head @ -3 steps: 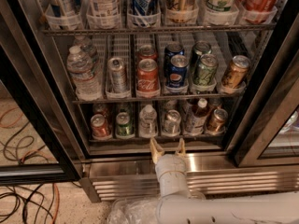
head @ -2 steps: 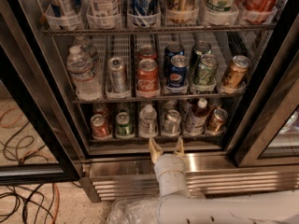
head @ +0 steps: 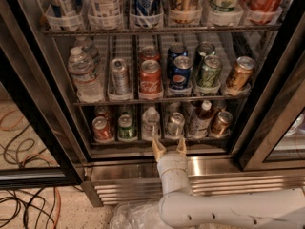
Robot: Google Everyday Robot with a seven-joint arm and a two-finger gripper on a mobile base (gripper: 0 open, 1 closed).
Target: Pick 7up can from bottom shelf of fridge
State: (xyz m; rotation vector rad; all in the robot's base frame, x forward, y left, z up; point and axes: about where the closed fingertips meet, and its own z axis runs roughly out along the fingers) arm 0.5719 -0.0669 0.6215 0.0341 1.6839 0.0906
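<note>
1. Camera view, the target: the 7up can stands on the bottom shelf of the fridge, in a lane right of the middle. A small clear bottle is in the lane to its left and a taller bottle to its right. Its label is too dim to read, but the silvery body and shiny lid appear to match.

2. Camera view, the key relation: the gripper hovers at the shelf's steel front lip, just in front of the can and apart from it. The can lies straight ahead, deeper in the fridge and a touch to the right of the gripper's centre line. Its long axis is upright, so the fingers would close on its sides.

3. Camera view, the end effector: the two fingers are spread, with nothing between them.

4. Camera view, the arm: the white arm enters from the lower right and bends below the fridge base. Its wrist points into the fridge.
</note>
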